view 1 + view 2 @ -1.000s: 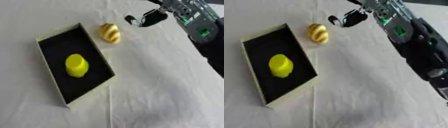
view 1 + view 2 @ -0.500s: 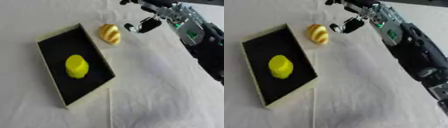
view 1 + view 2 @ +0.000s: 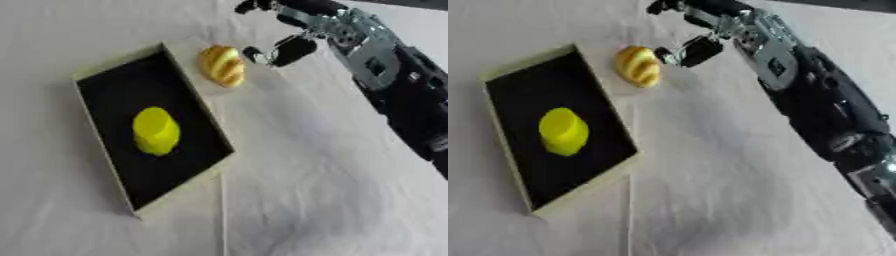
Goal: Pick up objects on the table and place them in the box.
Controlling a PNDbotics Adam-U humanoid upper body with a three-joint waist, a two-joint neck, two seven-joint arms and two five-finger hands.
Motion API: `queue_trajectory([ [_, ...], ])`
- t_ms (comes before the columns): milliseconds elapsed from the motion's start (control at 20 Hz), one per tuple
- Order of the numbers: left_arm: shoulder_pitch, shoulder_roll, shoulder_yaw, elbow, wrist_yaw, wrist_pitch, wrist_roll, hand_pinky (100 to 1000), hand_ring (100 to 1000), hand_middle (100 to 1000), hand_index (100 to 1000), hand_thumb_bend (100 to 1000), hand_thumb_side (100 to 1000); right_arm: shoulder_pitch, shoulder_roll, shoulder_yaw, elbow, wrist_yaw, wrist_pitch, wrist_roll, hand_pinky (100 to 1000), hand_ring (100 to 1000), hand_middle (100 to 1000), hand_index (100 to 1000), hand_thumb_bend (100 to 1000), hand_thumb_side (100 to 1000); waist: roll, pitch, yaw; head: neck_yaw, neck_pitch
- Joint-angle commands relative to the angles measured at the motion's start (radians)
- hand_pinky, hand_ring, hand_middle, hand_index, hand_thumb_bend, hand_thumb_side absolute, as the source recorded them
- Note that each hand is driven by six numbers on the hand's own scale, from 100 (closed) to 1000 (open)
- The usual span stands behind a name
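The right hand (image 3: 289,47) is now found lower and closer to the bread roll (image 3: 221,65) than a second ago, when it was held higher and further to the right. Its fingers (image 3: 282,51) are spread and uncurled, nothing being pinched; the nearest fingertip is seen just beside the roll's right end, and contact cannot be made out. The roll lies on the white desk (image 3: 306,175), to the left of the fingers and just outside the far corner of the box (image 3: 92,145). Below and left of the fingers, a yellow block (image 3: 156,130) lies inside the black-lined box, unmoved. More of the forearm (image 3: 815,105) is shown in the right eye view. The left hand is not seen.
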Motion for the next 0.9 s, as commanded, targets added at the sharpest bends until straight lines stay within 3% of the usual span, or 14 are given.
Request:
queue_trajectory([
  [50,-0.011,0.01,0.005,-0.016,0.004,0.001,-0.006,883,835,808,902,100,659,-0.017,-0.014,-0.003,-0.002,-0.02,-0.004,0.021,895,919,840,912,208,405,0.004,-0.02,0.002,0.002,-0.007],
  [550,-0.011,0.0,0.002,-0.016,0.01,0.006,-0.021,883,835,806,902,100,662,-0.016,0.0,0.01,-0.01,-0.045,-0.015,0.072,896,920,839,910,194,434,0.002,-0.018,0.006,0.001,-0.003],
  [900,-0.02,-0.004,0.002,-0.016,0.012,0.006,-0.024,884,834,804,902,100,664,-0.021,0.022,0.016,0.032,0.0,-0.024,0.068,895,920,844,914,222,438,-0.006,-0.003,0.023,-0.006,-0.012],
])
